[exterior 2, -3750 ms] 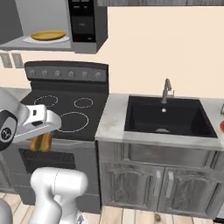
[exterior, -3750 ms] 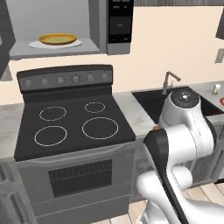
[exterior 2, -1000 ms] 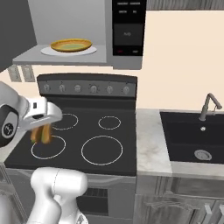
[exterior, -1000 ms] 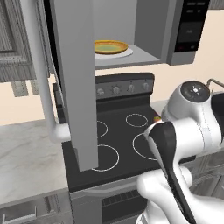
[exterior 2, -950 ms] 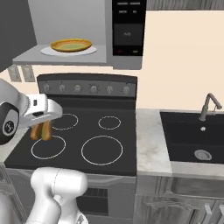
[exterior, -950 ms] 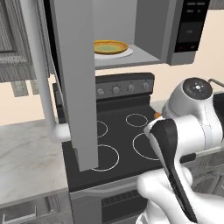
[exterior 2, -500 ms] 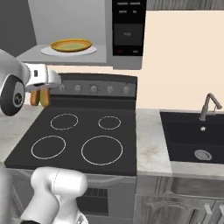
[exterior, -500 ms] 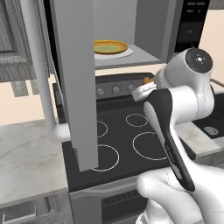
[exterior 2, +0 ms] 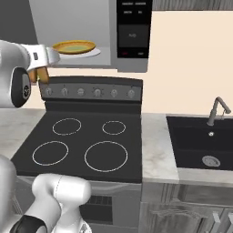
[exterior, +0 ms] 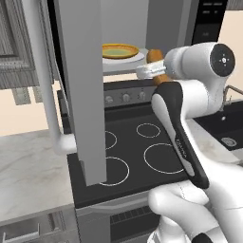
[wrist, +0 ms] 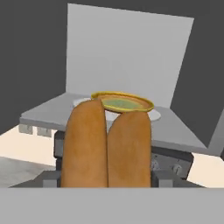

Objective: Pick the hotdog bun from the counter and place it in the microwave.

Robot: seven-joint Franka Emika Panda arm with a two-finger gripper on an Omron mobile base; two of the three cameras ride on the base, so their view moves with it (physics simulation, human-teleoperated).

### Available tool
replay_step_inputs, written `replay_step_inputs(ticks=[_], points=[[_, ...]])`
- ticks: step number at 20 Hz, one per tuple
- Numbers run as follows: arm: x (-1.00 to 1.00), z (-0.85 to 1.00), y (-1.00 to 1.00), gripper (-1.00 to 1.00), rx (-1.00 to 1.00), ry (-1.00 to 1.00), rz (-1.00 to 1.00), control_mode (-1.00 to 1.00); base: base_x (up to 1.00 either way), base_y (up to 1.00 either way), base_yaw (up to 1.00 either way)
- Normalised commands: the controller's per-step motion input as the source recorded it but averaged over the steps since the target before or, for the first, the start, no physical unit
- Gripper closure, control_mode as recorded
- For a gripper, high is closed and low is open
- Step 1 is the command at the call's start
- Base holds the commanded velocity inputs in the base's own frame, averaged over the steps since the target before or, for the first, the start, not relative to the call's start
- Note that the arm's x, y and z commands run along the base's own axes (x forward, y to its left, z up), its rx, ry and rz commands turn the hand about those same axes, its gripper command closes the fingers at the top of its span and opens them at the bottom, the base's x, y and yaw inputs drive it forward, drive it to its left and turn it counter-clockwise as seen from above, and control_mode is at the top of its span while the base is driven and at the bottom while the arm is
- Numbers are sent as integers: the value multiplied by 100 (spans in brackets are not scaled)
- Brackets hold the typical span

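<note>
Orange-brown hotdog bun [wrist: 107,146] clamped in the tool [exterior: 153,70], before the microwave [wrist: 127,52].

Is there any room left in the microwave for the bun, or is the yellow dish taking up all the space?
The yellow dish sits on the white tray, mid-floor of the microwave. Bare grey floor shows in front of it and on both sides, out to the walls. The hotdog bun, held in the gripper, is at the opening; the front strip looks likeliest.

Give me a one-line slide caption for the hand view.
The hand holds the bun up toward the open microwave, facing the yellow dish on its white tray.
</note>
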Motion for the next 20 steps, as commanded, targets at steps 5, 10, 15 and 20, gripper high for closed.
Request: replay_step_inputs(ticks=[5, 10, 15, 20], points=[[8, 38, 0, 100, 24, -25, 1, -100, 0, 0, 0], [69, 61, 6, 100, 20, -3, 0, -100, 0, 0, 0], [82, 32, 17, 100, 5, 3, 0, -100, 0, 0, 0], [91, 18, 10, 100, 0, 22, 0, -100, 0, 0, 0]])
